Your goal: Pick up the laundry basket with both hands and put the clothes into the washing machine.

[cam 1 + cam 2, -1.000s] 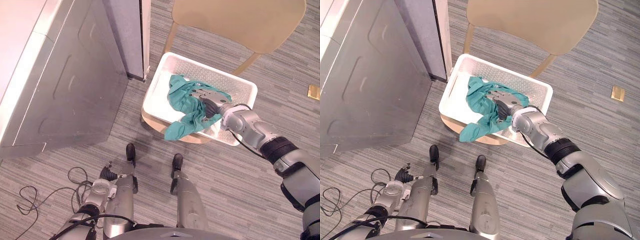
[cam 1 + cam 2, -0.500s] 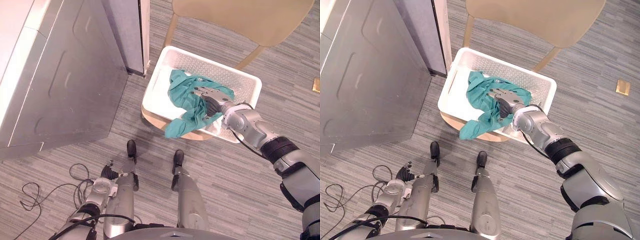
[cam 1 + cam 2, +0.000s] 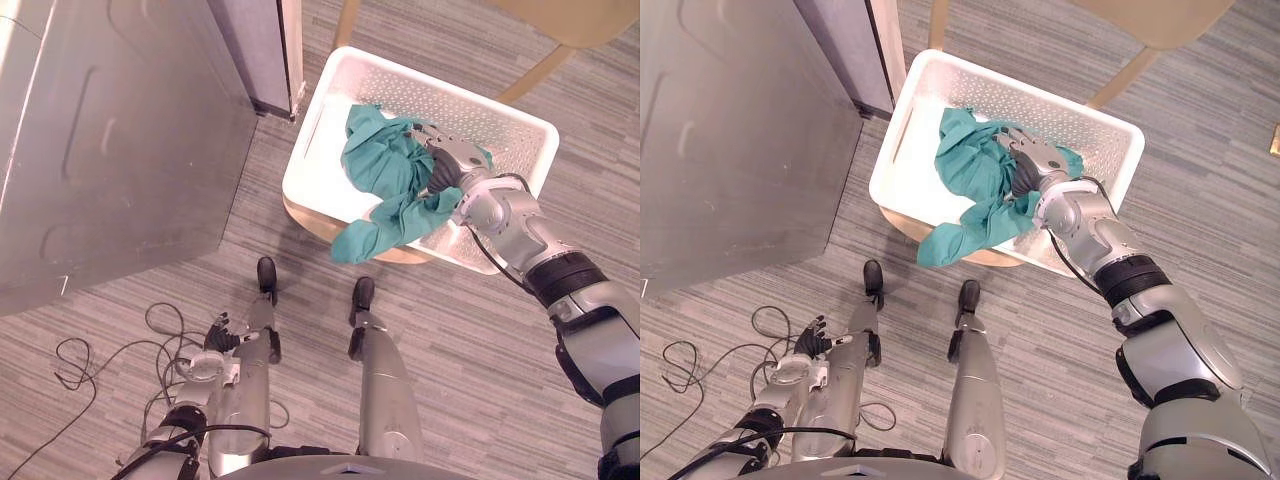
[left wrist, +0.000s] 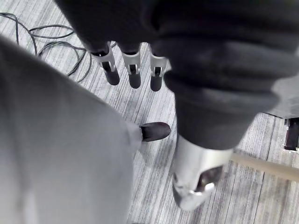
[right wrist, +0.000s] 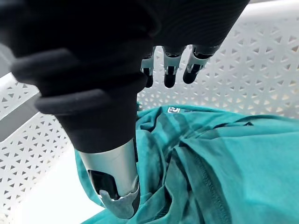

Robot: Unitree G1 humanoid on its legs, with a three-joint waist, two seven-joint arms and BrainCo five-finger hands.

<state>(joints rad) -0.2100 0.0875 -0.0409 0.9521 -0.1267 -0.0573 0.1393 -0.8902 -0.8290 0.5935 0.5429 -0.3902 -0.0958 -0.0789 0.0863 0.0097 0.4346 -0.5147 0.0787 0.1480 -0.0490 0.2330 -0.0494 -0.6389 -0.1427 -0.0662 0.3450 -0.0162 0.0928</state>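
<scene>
Right hand [image 3: 447, 162] still spread, fingers straight, over teal garment [image 3: 385, 165] in white basket [image 3: 310, 145], left hand [image 3: 218, 335] hanging slack.

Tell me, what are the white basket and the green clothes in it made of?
The basket looks like hard moulded plastic, smooth and white: its walls are punched with neat rows of little holes. The green clothes look like soft, matte knit fabric, maybe cotton: they crumple into folds and show a stitched seam.
</scene>
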